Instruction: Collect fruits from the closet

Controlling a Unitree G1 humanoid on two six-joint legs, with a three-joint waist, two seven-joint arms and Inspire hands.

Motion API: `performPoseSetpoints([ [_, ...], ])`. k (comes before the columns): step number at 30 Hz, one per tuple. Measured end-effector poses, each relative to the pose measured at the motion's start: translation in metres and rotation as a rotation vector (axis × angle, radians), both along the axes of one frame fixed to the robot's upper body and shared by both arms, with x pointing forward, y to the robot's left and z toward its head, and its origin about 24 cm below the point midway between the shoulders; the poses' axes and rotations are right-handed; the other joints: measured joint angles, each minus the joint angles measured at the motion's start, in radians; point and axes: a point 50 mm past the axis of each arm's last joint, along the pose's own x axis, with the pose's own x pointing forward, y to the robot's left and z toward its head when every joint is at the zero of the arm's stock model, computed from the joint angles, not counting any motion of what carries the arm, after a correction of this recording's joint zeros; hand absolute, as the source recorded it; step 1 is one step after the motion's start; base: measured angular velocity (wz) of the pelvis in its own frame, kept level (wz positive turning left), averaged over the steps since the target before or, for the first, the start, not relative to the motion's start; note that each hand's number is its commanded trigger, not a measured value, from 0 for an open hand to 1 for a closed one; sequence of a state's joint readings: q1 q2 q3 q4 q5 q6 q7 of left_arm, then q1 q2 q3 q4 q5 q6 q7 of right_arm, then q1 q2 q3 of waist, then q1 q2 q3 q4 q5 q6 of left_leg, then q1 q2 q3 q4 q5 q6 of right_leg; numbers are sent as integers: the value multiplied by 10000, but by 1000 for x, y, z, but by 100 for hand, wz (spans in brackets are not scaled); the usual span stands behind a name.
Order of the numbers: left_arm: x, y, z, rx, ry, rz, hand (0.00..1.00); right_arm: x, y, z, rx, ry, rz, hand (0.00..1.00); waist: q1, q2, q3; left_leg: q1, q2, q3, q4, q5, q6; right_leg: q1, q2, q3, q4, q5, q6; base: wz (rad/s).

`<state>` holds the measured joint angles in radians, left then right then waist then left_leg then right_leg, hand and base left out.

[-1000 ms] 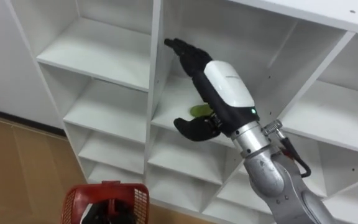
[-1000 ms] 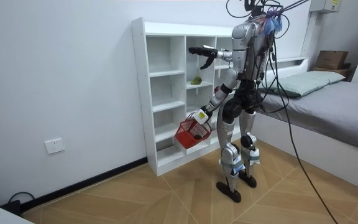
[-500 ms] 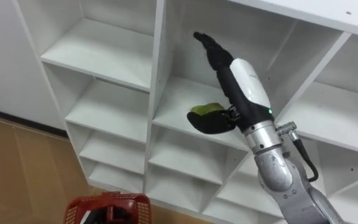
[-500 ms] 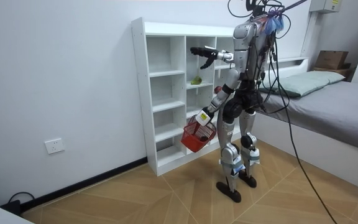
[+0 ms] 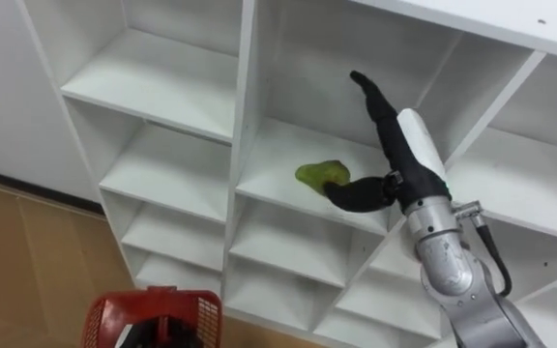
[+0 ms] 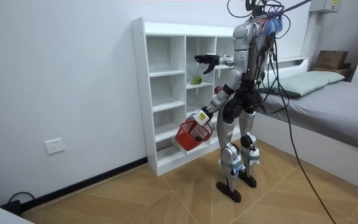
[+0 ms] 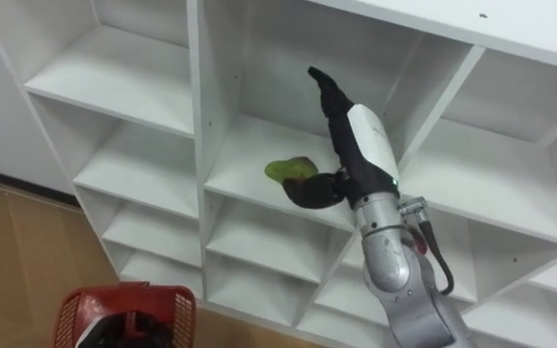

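Observation:
A green fruit (image 5: 317,174) lies on a middle shelf of the white closet (image 6: 160,74), just right of an upright divider (image 5: 243,116). My right hand (image 5: 399,145) reaches into that compartment from the right, open, fingers straight and pointing up along the back wall. Its thumb stretches left and touches the fruit's right side. The same fruit (image 7: 286,170) and hand (image 7: 361,145) appear in the right eye view. Low at my left, a red wire basket (image 5: 153,307) hangs from my left hand (image 6: 202,116), which is shut on its handle.
I stand facing the closet, close to its front. Below the fruit are further shelves (image 5: 288,242) in the same column. A bed (image 6: 334,99) stands behind me at the room view's right. Wooden floor (image 6: 166,199) lies in front of the closet.
My right hand has moved right and down inside the compartment, uncovering the fruit; its thumb now rests against it. The basket has swung slightly at my left.

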<state>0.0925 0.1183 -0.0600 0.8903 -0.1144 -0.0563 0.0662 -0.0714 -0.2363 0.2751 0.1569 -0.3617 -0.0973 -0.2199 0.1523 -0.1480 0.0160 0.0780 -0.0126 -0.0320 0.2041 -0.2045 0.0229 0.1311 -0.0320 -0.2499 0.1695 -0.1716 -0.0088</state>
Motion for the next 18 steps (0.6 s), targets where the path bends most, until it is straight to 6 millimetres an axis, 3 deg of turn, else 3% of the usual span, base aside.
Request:
performPoseSetpoints([
  [11, 3, -3, 4, 131, -96, -588, 100, -5, -6, -27, 336, 1300, -400, 0, 173, -76, -27, -4, -12, -109, 36, -2, -3, 89, -6, -116, 1, 0, 2, 2],
  [18, 0, -3, 2, 207, 196, -773, 100, -5, -7, -29, 814, 1612, -653, 0, 239, -108, -9, -240, -20, -285, 217, -7, -12, 27, -14, -291, 1, 0, 2, 10],
])
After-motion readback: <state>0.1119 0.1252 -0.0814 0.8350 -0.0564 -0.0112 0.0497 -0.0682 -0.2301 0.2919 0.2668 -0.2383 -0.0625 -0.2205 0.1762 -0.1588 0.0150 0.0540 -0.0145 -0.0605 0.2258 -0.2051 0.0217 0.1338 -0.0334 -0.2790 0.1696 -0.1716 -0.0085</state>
